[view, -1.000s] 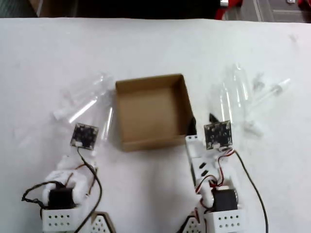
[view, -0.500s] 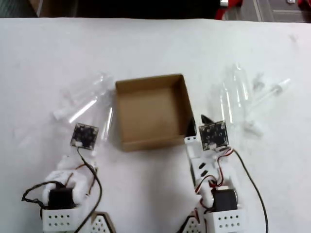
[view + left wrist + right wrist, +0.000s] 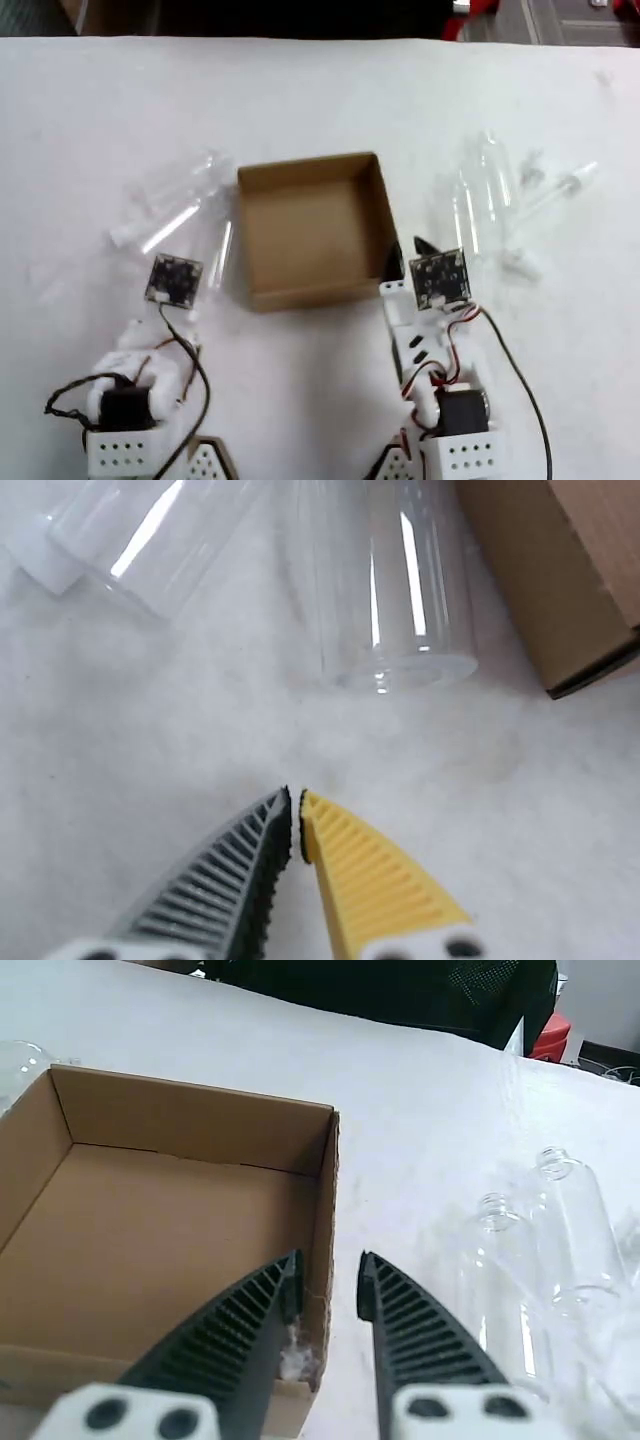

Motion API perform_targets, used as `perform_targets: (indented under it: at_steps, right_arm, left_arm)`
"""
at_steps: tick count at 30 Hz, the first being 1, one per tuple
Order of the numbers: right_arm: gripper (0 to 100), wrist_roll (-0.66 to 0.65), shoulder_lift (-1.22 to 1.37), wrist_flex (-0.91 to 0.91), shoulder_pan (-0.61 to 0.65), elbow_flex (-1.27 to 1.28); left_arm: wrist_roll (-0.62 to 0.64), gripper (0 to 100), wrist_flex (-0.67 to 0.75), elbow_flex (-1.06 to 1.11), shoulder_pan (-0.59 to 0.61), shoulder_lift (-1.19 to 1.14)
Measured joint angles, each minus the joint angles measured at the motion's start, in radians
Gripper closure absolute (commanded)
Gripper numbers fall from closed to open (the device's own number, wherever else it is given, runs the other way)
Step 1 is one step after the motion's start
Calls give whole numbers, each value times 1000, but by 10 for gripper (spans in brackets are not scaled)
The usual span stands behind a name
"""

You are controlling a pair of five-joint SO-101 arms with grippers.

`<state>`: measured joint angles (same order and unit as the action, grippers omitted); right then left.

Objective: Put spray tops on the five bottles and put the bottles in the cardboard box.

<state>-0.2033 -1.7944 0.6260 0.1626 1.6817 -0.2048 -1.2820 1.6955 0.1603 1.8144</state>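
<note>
Nearest the arms' bases, the left gripper (image 3: pixel 296 800) hung low over the white table (image 3: pixel 320 90) with its grey and yellow fingers pressed together on nothing, pointing at the base of the nearest left bottle (image 3: pixel 395 590). The right gripper (image 3: pixel 328 1270) was poised over the near right corner of the cardboard box (image 3: pixel 305 165), its black fingers a little apart and empty. The box sat open in the middle of the table with bare cardboard inside. Just left of it lay a second left bottle (image 3: pixel 160 535) beside the first, with a white piece (image 3: pixel 40 555) at its end that may be a cap or spray top. Right of the box lay two right bottles (image 3: pixel 500 1260), their open necks pointing far. Two bottles could be counted with confidence on each side; a fifth could not be made out among the overlapping clear plastic. Farthest right lay one spray top (image 3: pixel 575 182); other tops could not be counted. The bottles appeared empty, light, thin-walled and smooth, likely to roll or slip, so a grip across the mid-body should serve best.
</note>
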Motion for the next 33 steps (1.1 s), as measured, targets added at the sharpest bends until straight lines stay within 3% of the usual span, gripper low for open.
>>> perform_targets:
  at_steps: [33]
  right_arm:
    - [914,-14,0,0,0,0]
  left_arm:
    - [0,976,0,0,0,0]
